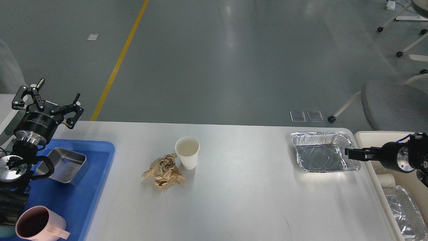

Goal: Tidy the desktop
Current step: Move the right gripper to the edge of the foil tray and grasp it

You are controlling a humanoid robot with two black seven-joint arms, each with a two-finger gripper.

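The white desktop (240, 201) holds a white paper cup (187, 152) standing upright, with a crumpled brown paper (164, 171) touching its left side. An empty foil tray (322, 152) lies at the far right. My left gripper (57, 91) is open and empty, raised above the table's far left corner, behind the blue tray (80, 201). My right gripper (347, 153) comes in from the right, points left, and its tip is over the foil tray's right rim. It is seen side-on, so I cannot tell its fingers apart.
The blue tray holds a steel container (63, 165) and a pink mug (38, 224). A cream bin (374, 137) stands off the table's right edge with another foil tray (406, 212) and a cup (388, 180) inside. A grey chair (388, 107) stands behind it.
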